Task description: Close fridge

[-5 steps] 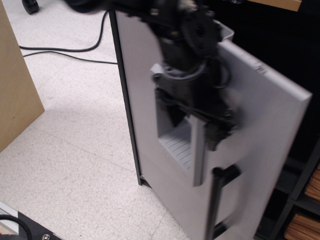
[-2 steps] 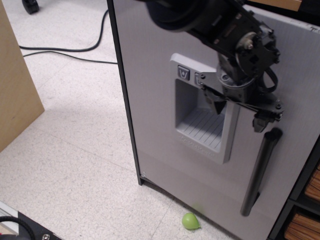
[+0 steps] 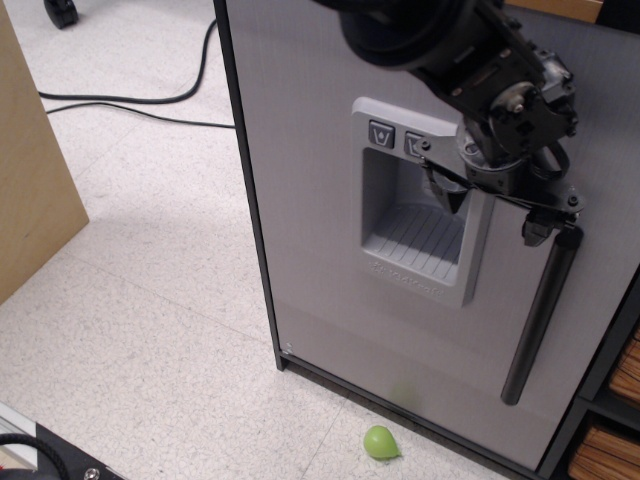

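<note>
The fridge is a tall light-grey cabinet with a black edge frame. Its flat door lies flush with the front and no dark interior shows. A moulded grey dispenser recess with two buttons sits mid-door. The black bar handle runs down the door's right side. My black gripper reaches in from the top and is against the door, between the recess and the handle's top end. Its fingers are spread apart and hold nothing.
A small green object lies on the speckled floor at the fridge's foot. A tan wooden panel stands at the left. Black cables cross the floor behind. A black open shelving unit stands right of the fridge.
The fridge door has swung from wide open to flush with the cabinet. My gripper has moved right with it, from over the recess to beside the handle's top.
</note>
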